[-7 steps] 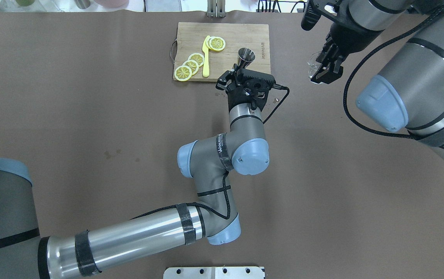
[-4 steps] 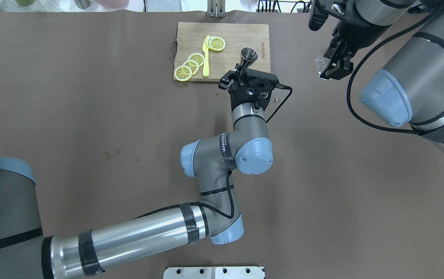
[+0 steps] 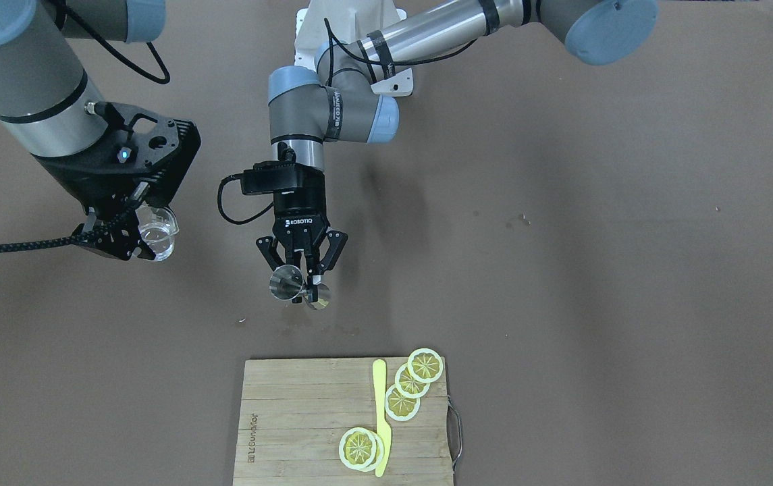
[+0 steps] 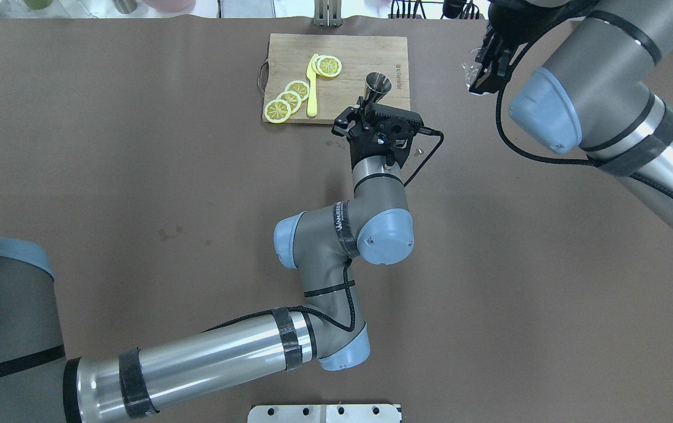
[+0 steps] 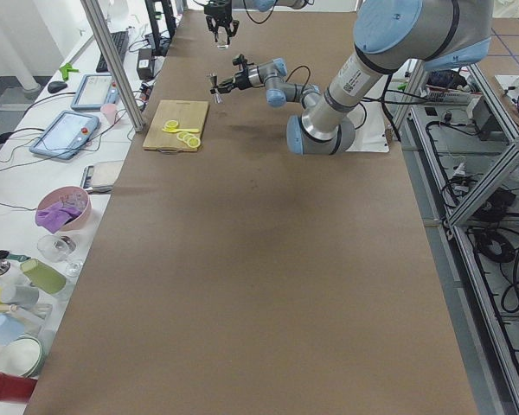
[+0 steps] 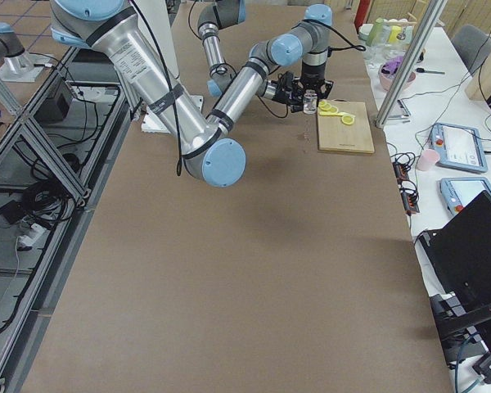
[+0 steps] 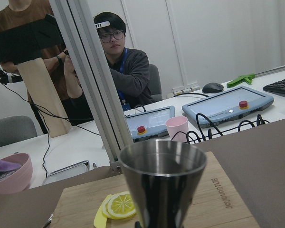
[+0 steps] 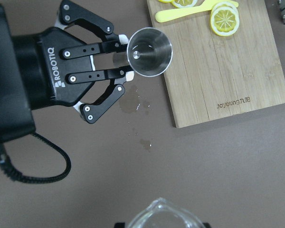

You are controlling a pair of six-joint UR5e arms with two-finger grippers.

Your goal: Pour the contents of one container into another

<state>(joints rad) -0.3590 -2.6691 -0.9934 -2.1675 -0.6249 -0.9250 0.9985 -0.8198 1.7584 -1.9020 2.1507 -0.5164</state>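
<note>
Where its two fingers close on the narrow waist, the left gripper (image 3: 305, 275) clamps the small silvery metal hourglass-shaped jigger (image 3: 285, 282). The jigger is held mouth-up just off the robot-side edge of the rectangular wooden cutting board (image 3: 305, 418). Off that board's corner, toward the robot's right, the right gripper (image 3: 131, 244) grasps the small clear glass cup (image 3: 158, 233), well apart from the jigger; its contents cannot be made out. Small wet spots (image 8: 135, 107) lie beside the board, under the jigger.

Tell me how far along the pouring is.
Done: the left gripper holds the jigger upright in the air, and the right gripper holds the glass cup. In hand: no pour; the cup is off to one side. Left: bring it over the jigger and tip.
</note>
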